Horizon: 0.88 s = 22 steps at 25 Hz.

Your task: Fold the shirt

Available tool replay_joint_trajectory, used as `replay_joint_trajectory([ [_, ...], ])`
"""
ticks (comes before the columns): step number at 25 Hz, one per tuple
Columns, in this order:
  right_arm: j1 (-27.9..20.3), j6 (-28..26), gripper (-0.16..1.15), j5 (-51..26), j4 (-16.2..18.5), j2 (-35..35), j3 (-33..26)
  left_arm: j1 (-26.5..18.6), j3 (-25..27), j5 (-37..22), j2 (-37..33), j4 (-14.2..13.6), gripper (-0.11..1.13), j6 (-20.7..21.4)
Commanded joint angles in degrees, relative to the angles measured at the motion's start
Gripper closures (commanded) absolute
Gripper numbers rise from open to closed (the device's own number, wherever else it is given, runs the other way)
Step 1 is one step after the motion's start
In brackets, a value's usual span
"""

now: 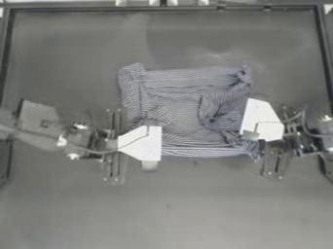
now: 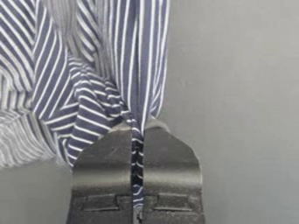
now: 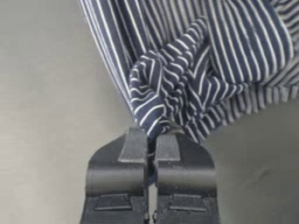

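While pinched at both near corners, shirt [image 1: 185, 109] on dark table [image 1: 78, 53], left gripper [image 2: 137, 127] and right gripper [image 3: 153, 133] clamped.

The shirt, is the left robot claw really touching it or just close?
Touching. The left wrist view shows the left gripper shut on a fold of the shirt, striped cloth pinched between its jaws.

One striped shirt [image 1: 185, 104], only cloth. Two arms, two grippers: left gripper [image 1: 158, 142], right gripper [image 1: 247, 136]. Two jaws per gripper, four total. One dark table [image 1: 166, 209].
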State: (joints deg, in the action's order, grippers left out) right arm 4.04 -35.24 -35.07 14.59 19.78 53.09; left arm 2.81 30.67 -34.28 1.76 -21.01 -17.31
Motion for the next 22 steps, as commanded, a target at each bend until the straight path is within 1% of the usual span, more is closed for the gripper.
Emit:
replay_joint_trajectory([
  [1,2.81,-3.43,0.90,-1.49,1.85,1.76,-1.93,3.08,-0.44,-2.55,-5.01,-2.37,0.97,-3.96],
  [5,5.98,-6.50,0.91,-3.96,2.02,1.85,-4.04,6.77,-0.88,-7.38,-5.98,-3.08,0.97,-8.61],
  [7,7.47,-8.00,0.91,-5.10,2.11,1.76,-5.19,8.96,-1.23,-9.49,-6.68,-3.87,0.97,-11.69],
  [9,9.23,-9.93,0.91,-6.06,2.46,1.76,-6.50,11.78,-1.49,-11.69,-7.65,-5.27,0.97,-15.73],
  [12,11.60,-14.50,0.90,-7.29,4.48,1.58,-8.26,14.50,-1.49,-13.54,-8.79,-6.77,0.97,-21.45],
  [15,13.71,-20.13,0.90,-8.53,7.73,1.41,-9.84,16.52,-1.85,-14.59,-9.76,-6.86,0.97,-26.37],
  [18,14.59,-23.82,0.90,-10.28,9.32,1.32,-10.99,17.58,-2.55,-16.26,-10.46,-6.94,0.97,-29.09],
  [22,14.41,-26.19,0.90,-11.34,10.37,0.53,-13.18,16.96,-2.99,-17.31,-11.16,-7.03,0.97,-30.41],
])
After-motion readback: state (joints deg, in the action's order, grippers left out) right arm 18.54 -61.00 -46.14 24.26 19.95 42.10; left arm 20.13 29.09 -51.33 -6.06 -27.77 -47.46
